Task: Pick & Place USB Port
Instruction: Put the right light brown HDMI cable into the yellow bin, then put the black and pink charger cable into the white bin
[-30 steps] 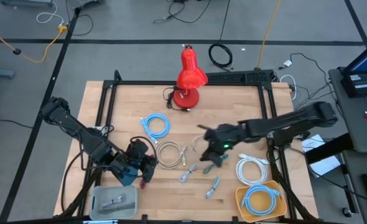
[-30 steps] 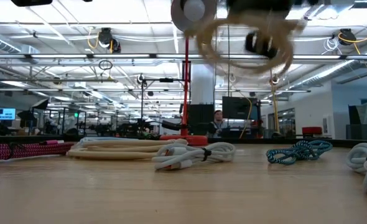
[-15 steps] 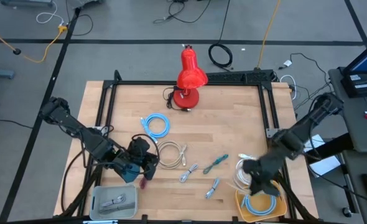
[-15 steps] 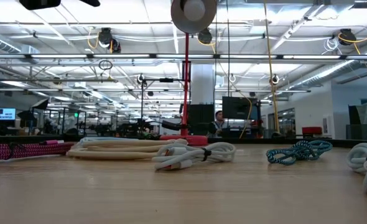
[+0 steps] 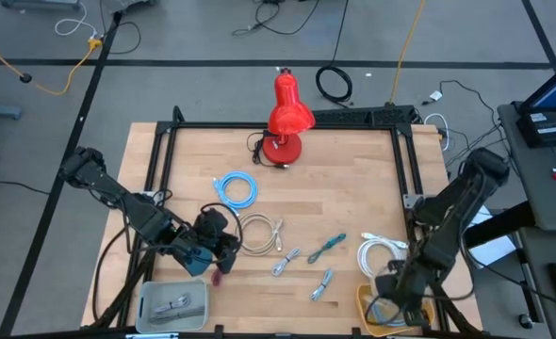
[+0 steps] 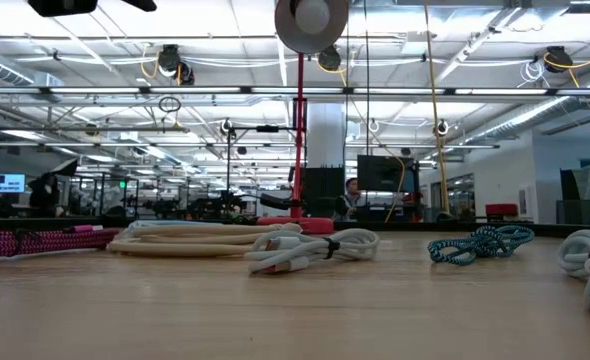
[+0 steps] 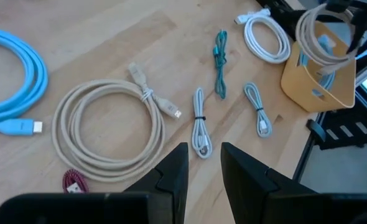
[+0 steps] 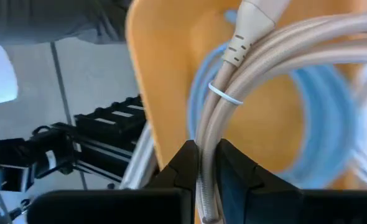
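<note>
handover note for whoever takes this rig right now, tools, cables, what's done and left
Right tool: shut on the beige cable, held over the yellow bin at the table's front right.
Left tool: empty, hovering near the front left by the grey tray.
Done: a blue cable lies in the yellow bin.
Left: release the beige cable; beige coil, teal cable, white coil and others remain on the table.

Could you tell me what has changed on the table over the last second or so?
The right end effector carried the beige coiled cable from the table's middle to the yellow bin at the near right corner, and now holds it over the bin, which already contains a blue cable. The left end effector and the other cables stayed put.
</note>
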Action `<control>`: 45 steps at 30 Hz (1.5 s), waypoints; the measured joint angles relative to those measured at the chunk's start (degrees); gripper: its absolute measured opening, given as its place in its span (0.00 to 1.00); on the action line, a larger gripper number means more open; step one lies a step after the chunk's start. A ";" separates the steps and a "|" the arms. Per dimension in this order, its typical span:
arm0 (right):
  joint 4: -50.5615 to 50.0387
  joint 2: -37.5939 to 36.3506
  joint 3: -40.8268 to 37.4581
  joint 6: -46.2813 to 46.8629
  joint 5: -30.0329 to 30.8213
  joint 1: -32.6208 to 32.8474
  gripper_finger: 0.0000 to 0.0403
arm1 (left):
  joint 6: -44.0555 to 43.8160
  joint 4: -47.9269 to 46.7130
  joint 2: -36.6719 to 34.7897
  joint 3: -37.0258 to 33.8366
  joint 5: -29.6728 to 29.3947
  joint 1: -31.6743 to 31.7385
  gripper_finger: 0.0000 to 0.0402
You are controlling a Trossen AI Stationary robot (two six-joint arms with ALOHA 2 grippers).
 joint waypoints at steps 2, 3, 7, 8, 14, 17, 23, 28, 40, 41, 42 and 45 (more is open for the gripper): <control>2.93 1.23 0.00 1.46 0.09 1.22 0.06 | 0.00 -0.40 0.00 0.00 0.14 -0.22 0.24; 4.00 1.78 0.00 2.11 0.46 1.77 0.06 | -0.01 -0.52 0.00 0.00 0.16 -0.23 0.24; 6.29 3.42 0.00 4.57 3.34 3.12 0.06 | -0.07 -1.53 0.00 0.00 0.25 -0.23 0.24; 6.63 3.74 0.00 5.08 3.69 3.24 0.06 | -0.07 -1.79 0.00 0.00 0.25 -0.23 0.24; 9.50 5.81 0.00 5.86 3.92 4.01 0.06 | -0.09 -2.57 0.00 0.00 0.25 -0.23 0.24; 11.19 6.92 0.00 6.96 2.93 5.24 0.06 | -0.19 -2.57 0.00 0.00 0.35 -0.23 0.24; 12.49 8.28 0.00 8.10 3.24 7.05 0.06 | -0.68 -2.55 0.00 0.00 0.73 -0.23 0.24; 12.91 8.66 0.00 8.38 3.28 7.09 0.09 | -0.57 -2.53 0.00 0.00 0.75 0.21 0.24; 16.25 8.55 0.00 12.27 2.84 5.69 0.45 | -0.24 -2.49 -0.01 0.00 0.74 0.69 0.24; 17.18 8.55 0.02 12.36 2.82 5.45 0.46 | -0.24 -2.48 0.00 0.00 0.75 0.69 0.24; 17.68 8.54 0.02 12.69 2.78 5.16 0.46 | -0.24 -2.48 0.00 0.00 0.75 0.69 0.24; 18.34 8.14 0.00 13.07 2.80 3.98 0.46 | -0.24 -2.45 0.00 0.00 0.72 0.69 0.24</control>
